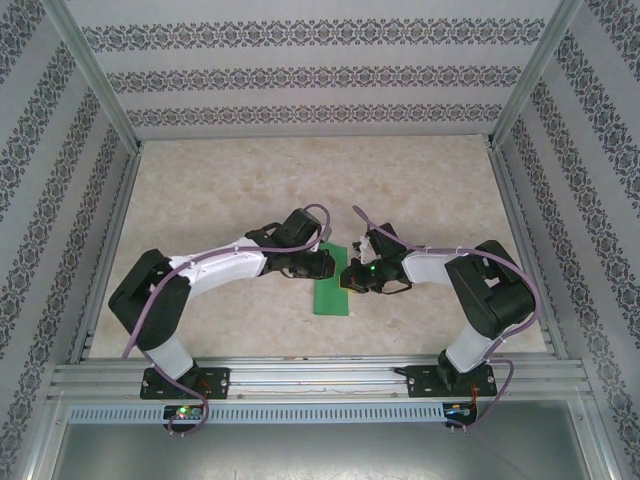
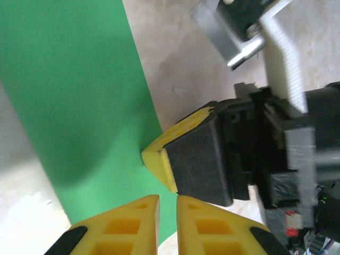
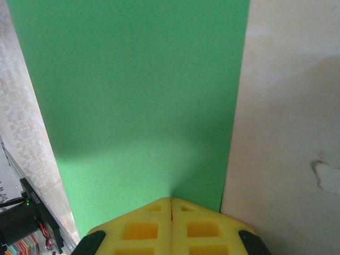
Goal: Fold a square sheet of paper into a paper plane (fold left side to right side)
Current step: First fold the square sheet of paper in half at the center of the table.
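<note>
Both arms meet over the middle of the table (image 1: 200,190), right above the square sheet of paper (image 1: 331,293). From above the sheet reads as a narrow green strip lying flat, so I'd judge it is doubled left over right.

The right gripper (image 3: 171,203) has its yellow fingers pressed tight together with no gap. Green paper runs out ahead of the tips and to their left. The paper's long edge passes just right of them, with bare tabletop beyond. The tips sit on or just above the sheet, and nothing shows between them.

The left gripper (image 2: 168,206) is drawn in narrow, with only a slit between its fingers. The paper spreads ahead and to their left, and its edge runs down toward that slit. Whether the fingers have caught the edge, I can't tell. The right gripper's yellow fingertip (image 2: 158,158) sits just ahead of them, at the paper's edge.

As for handling, this looks feather-light, thin and floppy, and likely to skate on the smooth tabletop. It creases for good, so a stray pinch would probably mark it. My call is to pin it flat with one closed tip. Then take only an edge or corner, shallow, with the other gripper, never the middle.
</note>
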Robot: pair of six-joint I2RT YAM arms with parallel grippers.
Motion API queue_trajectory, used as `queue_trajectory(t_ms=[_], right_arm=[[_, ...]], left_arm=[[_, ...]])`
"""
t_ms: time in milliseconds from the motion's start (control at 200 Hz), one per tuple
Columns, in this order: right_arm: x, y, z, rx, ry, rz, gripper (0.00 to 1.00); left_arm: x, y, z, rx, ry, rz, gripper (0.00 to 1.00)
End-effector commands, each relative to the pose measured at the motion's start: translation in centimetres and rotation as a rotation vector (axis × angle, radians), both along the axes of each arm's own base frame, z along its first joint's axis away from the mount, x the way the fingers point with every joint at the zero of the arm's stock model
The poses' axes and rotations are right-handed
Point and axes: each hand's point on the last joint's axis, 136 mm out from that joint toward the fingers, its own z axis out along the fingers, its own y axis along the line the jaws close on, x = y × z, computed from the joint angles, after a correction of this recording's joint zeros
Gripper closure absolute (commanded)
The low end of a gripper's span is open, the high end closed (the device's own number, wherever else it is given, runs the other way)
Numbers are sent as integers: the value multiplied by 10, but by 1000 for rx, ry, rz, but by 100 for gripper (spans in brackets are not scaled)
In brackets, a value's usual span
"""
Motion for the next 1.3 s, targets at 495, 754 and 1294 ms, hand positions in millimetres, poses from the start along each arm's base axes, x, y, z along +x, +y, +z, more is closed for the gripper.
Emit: queue_trajectory(t_ms=[495, 754, 1294], right_arm=[[-31, -37, -47, -243, 116, 3, 100], [-34, -43, -54, -268, 137, 7, 100], [-36, -54, -55, -281, 146, -3, 100]], left_arm=[[4, 24, -61, 88, 67, 51, 89], [1, 38, -73, 48, 108, 102, 91], [-2, 87, -72, 83, 101, 174, 94]])
